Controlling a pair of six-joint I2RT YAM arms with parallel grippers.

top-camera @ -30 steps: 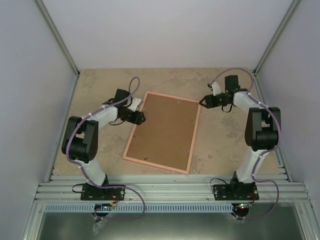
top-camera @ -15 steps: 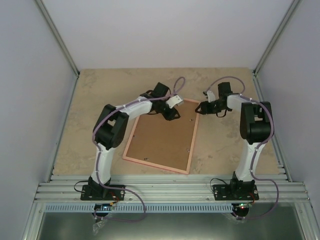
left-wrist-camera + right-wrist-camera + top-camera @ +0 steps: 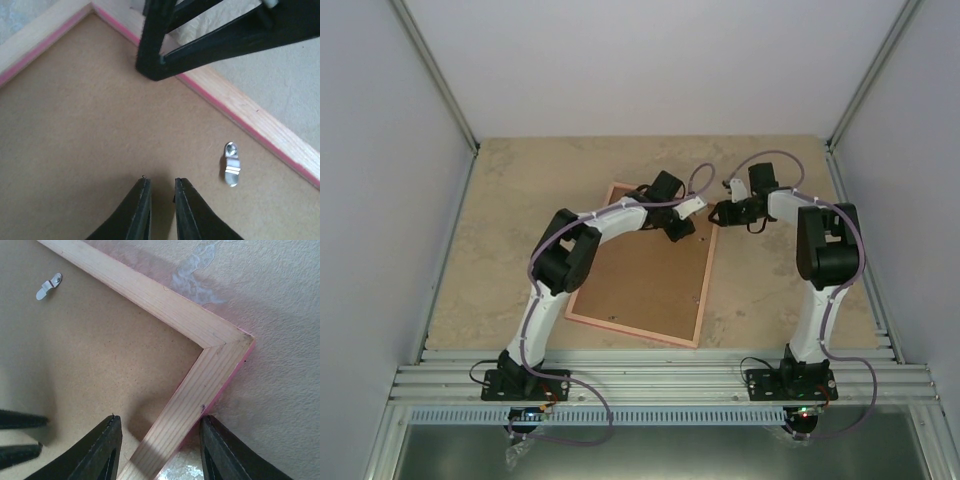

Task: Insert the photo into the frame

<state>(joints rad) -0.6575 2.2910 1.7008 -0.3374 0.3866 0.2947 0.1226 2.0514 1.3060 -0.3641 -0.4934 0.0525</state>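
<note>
The left gripper (image 3: pixel 675 228) hangs over the far right part of the plain brown fibreboard backing (image 3: pixel 650 280), at about 1 o'clock from the board's middle. Its black fingers (image 3: pixel 142 205) are pinched almost together with only a thin slit between them, grasping nothing. Its tips point down at bare board (image 3: pixel 75 130) in the left wrist view. The thin pink-edged rectangular wooden picture frame (image 3: pixel 632 331) lies flat and face down on the beige stone-patterned tabletop (image 3: pixel 500 220), its long side running from 1 o'clock to 7 o'clock, with the board filling it. A small silver metal turn clip (image 3: pixel 231 164) lies on the board at 3 o'clock from the left fingertips, just inside the frame's rail. The right gripper (image 3: pixel 720 212) sits at 3 o'clock from the left one, at the frame's far right corner. Its fingers (image 3: pixel 107 450) are spread apart, straddling the pale wooden rail (image 3: pixel 200 385) just below the mitred corner, one over the board (image 3: pixel 75 350) and one over the tabletop. Whether they touch the rail cannot be told
</note>
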